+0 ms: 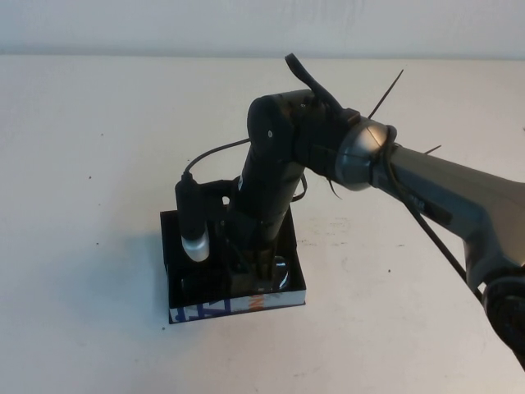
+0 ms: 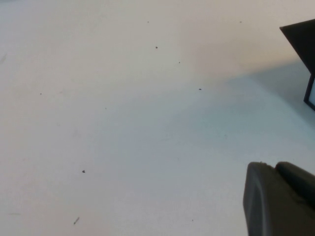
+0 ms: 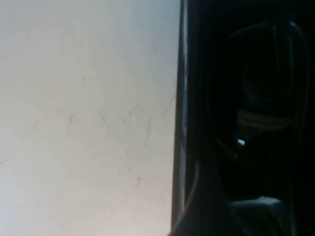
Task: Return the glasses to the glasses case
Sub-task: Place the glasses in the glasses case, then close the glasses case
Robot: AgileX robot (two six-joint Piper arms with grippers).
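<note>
The glasses case (image 1: 171,256) is an open black box with a white printed front panel, at the table's middle. My right gripper (image 1: 250,275) reaches down inside it, mostly hidden by its own wrist. A lens of the glasses (image 1: 281,273) shows in the case's near right corner, beside the gripper. In the right wrist view the case's wall (image 3: 183,98) and a dim part of the glasses (image 3: 261,120) show in the dark interior. My left gripper (image 2: 274,166) is shut and empty, well above bare table, with a corner of the case (image 2: 301,37) off to one side.
The white table (image 1: 98,148) surrounds the case on all sides. The right arm (image 1: 426,180) crosses the right half of the high view. The left arm is out of the high view.
</note>
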